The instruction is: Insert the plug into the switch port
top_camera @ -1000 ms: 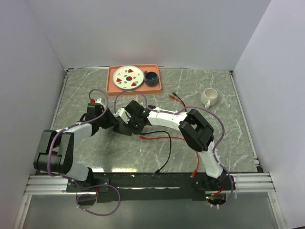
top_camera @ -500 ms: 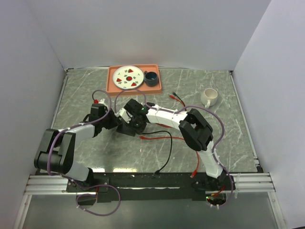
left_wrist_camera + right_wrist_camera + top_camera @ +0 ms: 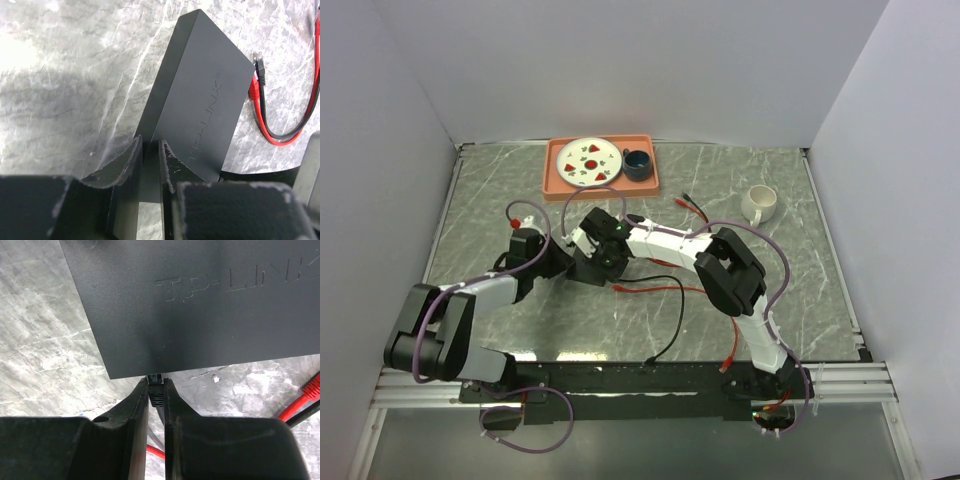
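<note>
The switch (image 3: 200, 95) is a flat matte-black box lying on the marble table. In the top view it is mostly hidden between the two grippers. My left gripper (image 3: 150, 149) is shut on the switch's left edge, one finger on each side of it, and also shows in the top view (image 3: 560, 262). My right gripper (image 3: 156, 386) is shut on a black plug (image 3: 156, 392), whose tip touches the right edge of the switch (image 3: 200, 300). The port itself is hidden under that edge. The right gripper also shows in the top view (image 3: 603, 260).
A red plug (image 3: 256, 80) on a red and black cable lies just beside the switch. A black cable (image 3: 672, 310) and a red cable (image 3: 660, 290) trail toward the near edge. An orange tray (image 3: 554, 180) with plate and blue cup stands at the back. A white mug (image 3: 758, 203) stands at the right.
My left wrist has moved toward the near edge and slightly right, closing on the switch. The right gripper with the plug has hardly moved.
</note>
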Available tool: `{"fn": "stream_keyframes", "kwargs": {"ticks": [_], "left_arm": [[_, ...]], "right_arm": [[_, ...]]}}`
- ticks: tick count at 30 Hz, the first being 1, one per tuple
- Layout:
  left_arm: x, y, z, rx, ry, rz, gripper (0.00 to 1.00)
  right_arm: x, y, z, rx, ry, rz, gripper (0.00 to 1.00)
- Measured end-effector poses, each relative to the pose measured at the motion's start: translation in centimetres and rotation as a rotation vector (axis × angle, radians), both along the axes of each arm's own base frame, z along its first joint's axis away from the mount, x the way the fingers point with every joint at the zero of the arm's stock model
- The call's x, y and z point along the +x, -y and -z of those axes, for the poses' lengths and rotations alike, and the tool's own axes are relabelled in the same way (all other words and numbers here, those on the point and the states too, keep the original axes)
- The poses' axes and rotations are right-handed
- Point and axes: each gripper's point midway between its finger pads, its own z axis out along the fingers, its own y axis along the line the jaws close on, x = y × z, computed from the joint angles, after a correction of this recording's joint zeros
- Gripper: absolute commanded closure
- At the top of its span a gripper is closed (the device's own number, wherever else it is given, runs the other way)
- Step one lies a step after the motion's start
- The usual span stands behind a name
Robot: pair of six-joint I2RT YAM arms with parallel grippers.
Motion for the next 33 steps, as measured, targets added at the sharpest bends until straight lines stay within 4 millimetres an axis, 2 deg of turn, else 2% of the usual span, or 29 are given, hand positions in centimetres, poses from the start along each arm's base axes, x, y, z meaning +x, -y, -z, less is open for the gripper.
{"fn": "stream_keyframes", "kwargs": {"ticks": [20, 22, 24, 25, 26, 28, 29, 30, 31, 33], "left_arm": [[-1.1, -0.6, -0.2, 0.008, 0.024, -0.11, 0.97], [-1.2, -0.6, -0.2, 0.014, 0.023, -0.114, 0.9], [-1.3, -0.7, -0.2, 0.021, 0.02, -0.117, 0.79], [-1.4, -0.8, -0.2, 0.024, 0.018, -0.118, 0.71], [-1.5, -0.8, -0.2, 0.029, 0.014, -0.118, 0.53], [-2.1, -0.5, 0.1, 0.03, -0.008, -0.105, 0.44], [-2.5, -0.3, 0.4, 0.037, -0.024, -0.092, 0.35], [-2.9, -0.3, 0.7, 0.046, -0.037, -0.085, 0.32], [-2.9, -0.1, 0.5, 0.043, -0.035, -0.079, 0.3], [-2.9, 0.2, 0.1, 0.042, -0.031, -0.065, 0.26]], "right_arm": [[0.2, -0.5, 0.3, -0.005, -0.027, 0.023, 1.0], [0.2, -0.5, 0.4, -0.005, -0.025, 0.022, 1.0], [0.2, -0.5, 0.4, -0.001, -0.02, 0.017, 1.0], [0.2, -0.5, 0.4, 0.002, -0.015, 0.01, 1.0], [0.3, -0.5, 0.3, 0.008, -0.008, 0.002, 1.0], [0.3, -0.7, 0.3, 0.027, 0.002, -0.012, 1.0], [0.4, -0.7, 0.3, 0.032, 0.01, -0.015, 1.0], [0.5, -0.8, 0.2, 0.038, 0.019, -0.02, 1.0], [0.6, -0.9, 0.2, 0.043, 0.025, -0.023, 0.93], [0.9, -1.1, 0.1, 0.052, 0.039, -0.03, 0.88]]}}
